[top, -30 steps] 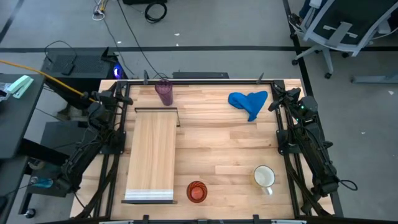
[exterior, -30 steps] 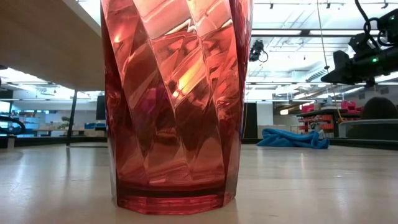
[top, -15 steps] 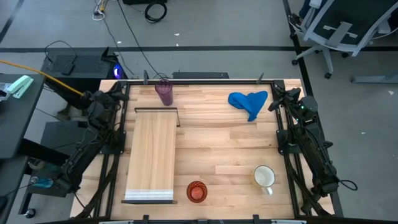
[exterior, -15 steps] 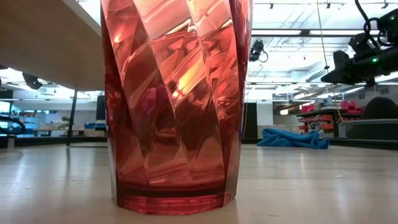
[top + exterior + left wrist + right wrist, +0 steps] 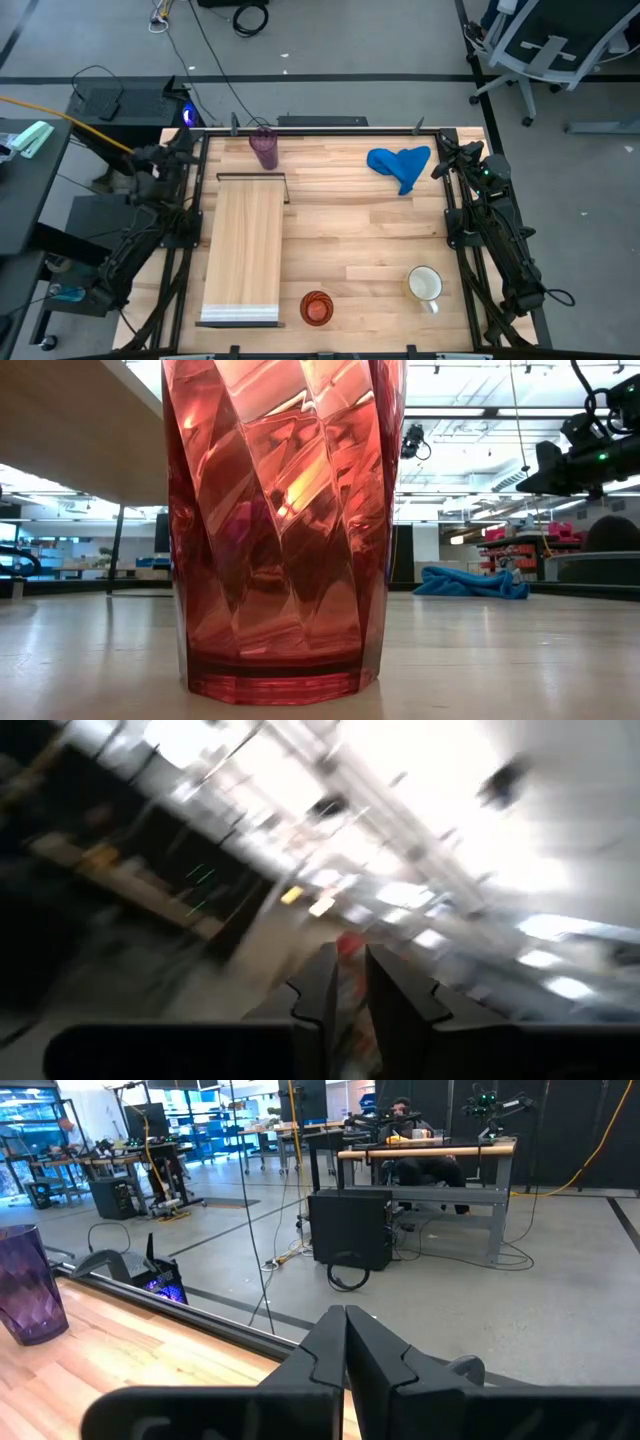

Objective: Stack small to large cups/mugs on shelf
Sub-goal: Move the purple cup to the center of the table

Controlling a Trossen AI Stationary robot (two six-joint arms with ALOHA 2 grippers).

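1. Evidently no cup has been picked up yet: the shelf (image 5: 242, 250), along the tabletop's left edge, carries nothing.
2. The purple tumbler (image 5: 264, 147) stands at the far edge, just beyond the shelf's dark-framed end; the orange-red cup (image 5: 316, 308) sits by the near edge, just right of the shelf's white end; the white mug (image 5: 425, 285) is toward the near right corner. All three are well apart.
3. The left gripper (image 5: 345, 982) is off the far left corner, outside the tabletop, its fingers a narrow slit apart and holding nothing.
4. The right gripper (image 5: 346, 1342) waits at the far right corner near the blue cloth (image 5: 400, 164), fingers pressed together, empty.
5. Judging by this, the step in hand is the opening approach. The next move calls for an arm to swing in over the tabletop, spread its fingers wide, and come down on a cup's rim or wall; the smallest vessel probably belongs on the shelf first.
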